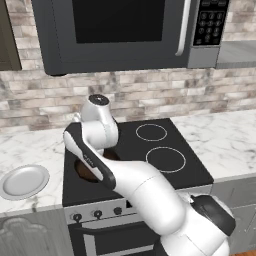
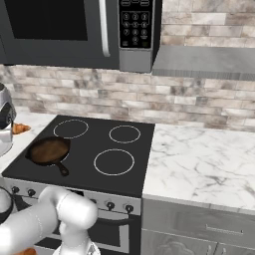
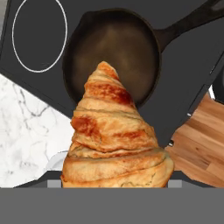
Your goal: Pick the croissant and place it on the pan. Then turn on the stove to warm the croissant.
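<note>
**Croissant carried over the pan**

While the croissant (image 3: 114,140) juts up from between my gripper's jaws, held fast, I see it hanging above the pan (image 3: 111,54), which sits at the stove's (image 2: 139,139) front-left corner. I judge that height keeps it clear of the rim before lowering.

I am seeing a big dark microwave (image 1: 120,30) hanging on the brick wall (image 2: 199,102). A grey plate (image 1: 24,181) is sitting on the white marble counter (image 2: 204,159). A wood floor (image 3: 201,148) is lying below.
</note>
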